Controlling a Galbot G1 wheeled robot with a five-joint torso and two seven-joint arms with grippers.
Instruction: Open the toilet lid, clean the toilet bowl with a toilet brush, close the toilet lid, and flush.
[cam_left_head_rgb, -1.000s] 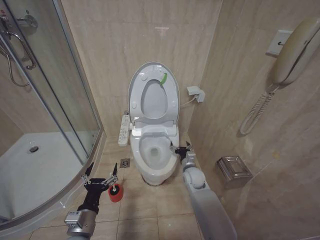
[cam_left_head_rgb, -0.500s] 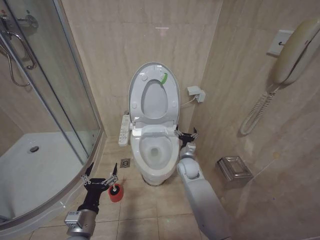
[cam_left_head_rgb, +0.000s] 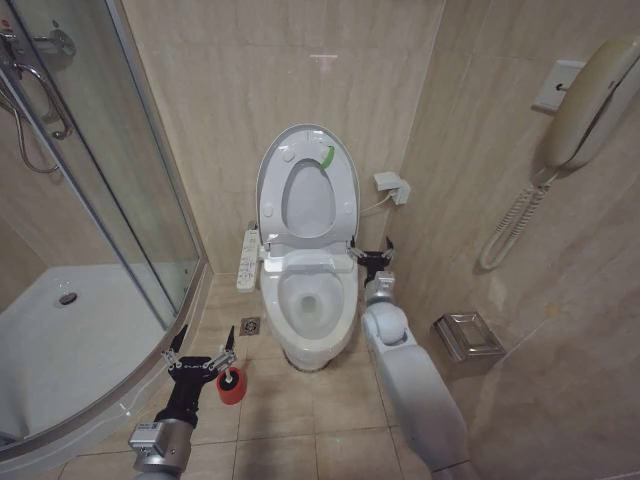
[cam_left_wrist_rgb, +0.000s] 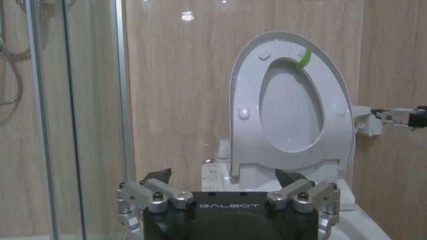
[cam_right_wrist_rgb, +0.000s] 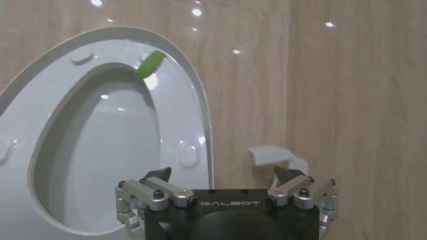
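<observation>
Over the last second: right gripper (cam_left_head_rgb: 372, 255) risen from low beside the toilet bowl (cam_left_head_rgb: 308, 300) to the rim's right rear, close by the upright toilet lid (cam_left_head_rgb: 308, 185), fingers spread and empty. Lid already raised; scrubbing apparently next. Left gripper (cam_left_head_rgb: 203, 350) unmoved, fingers open, just above the toilet brush (cam_left_head_rgb: 231, 381) in its red cup on the floor. Readable on both gripper bodies: "GALBOT".

The toilet brush (cam_left_head_rgb: 231, 383) handle is too small to tell; the shower tray (cam_left_head_rgb: 70, 340) is cut off.
</observation>
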